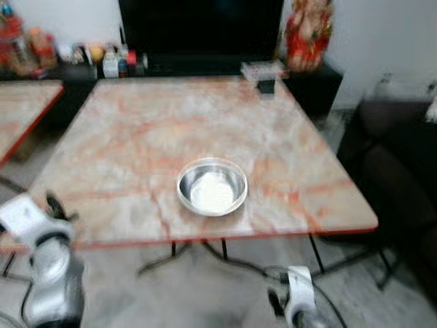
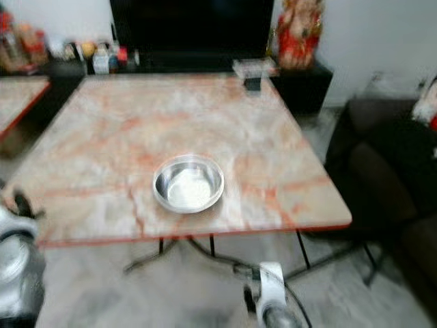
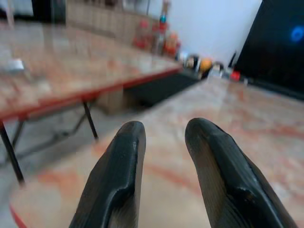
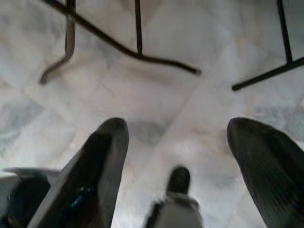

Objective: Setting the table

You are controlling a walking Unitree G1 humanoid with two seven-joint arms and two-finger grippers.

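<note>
A shiny steel bowl (image 1: 212, 186) sits on the marble-patterned table (image 1: 136, 137), near the middle of its front edge, and looks empty. My left arm (image 1: 44, 260) is at the table's front left corner. In the left wrist view, the left gripper (image 3: 165, 126) is open just above that corner, with nothing between its black fingers (image 3: 118, 175). My right arm (image 1: 298, 294) hangs low in front of the table. The right gripper (image 4: 178, 123) points down at the floor, open wide and empty.
A second red-edged table (image 1: 20, 109) stands to the left. A dark sofa (image 1: 396, 171) is close on the right. Behind the table are a black TV (image 1: 198, 27), a red statue (image 1: 308, 31) and small bottles (image 1: 113, 61). A small black object with a flat, patterned piece by it rests at the far edge.
</note>
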